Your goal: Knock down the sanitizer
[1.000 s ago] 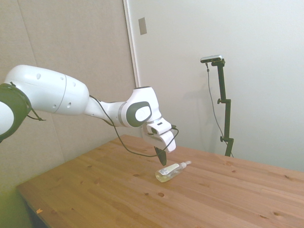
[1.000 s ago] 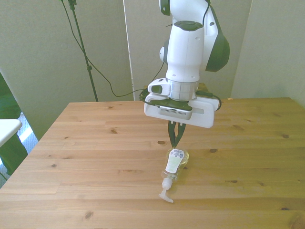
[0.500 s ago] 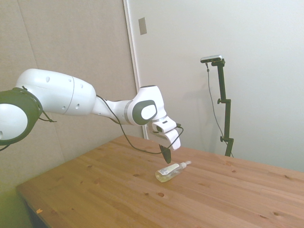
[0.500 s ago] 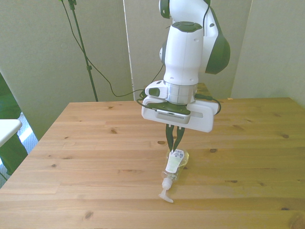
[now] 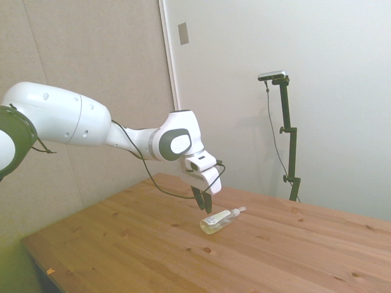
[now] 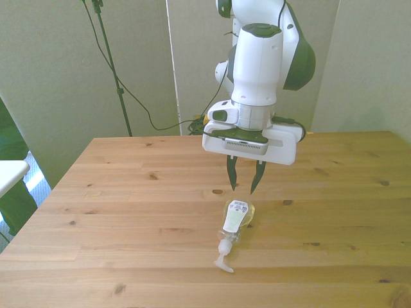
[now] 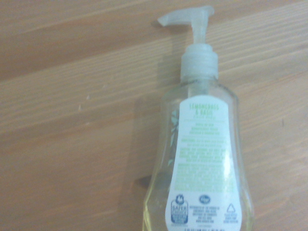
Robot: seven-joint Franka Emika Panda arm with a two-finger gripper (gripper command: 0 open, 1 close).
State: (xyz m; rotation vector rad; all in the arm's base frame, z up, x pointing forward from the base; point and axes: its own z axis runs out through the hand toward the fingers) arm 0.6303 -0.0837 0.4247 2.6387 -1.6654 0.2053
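Sanitizer (image 6: pixel 234 221): clear bottle, white label, yellowish liquid, lying flat on wooden table, pump nozzle toward near edge.

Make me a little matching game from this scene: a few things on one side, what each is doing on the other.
Things:
1. sanitizer
2. gripper
3. table
4. pump nozzle

States:
A. open, hanging above the bottle
B. lying on its side
C. wooden, bearing the bottle
D. white, pointing at the table's near edge in the front view

Pairs: 1-B, 2-A, 3-C, 4-D
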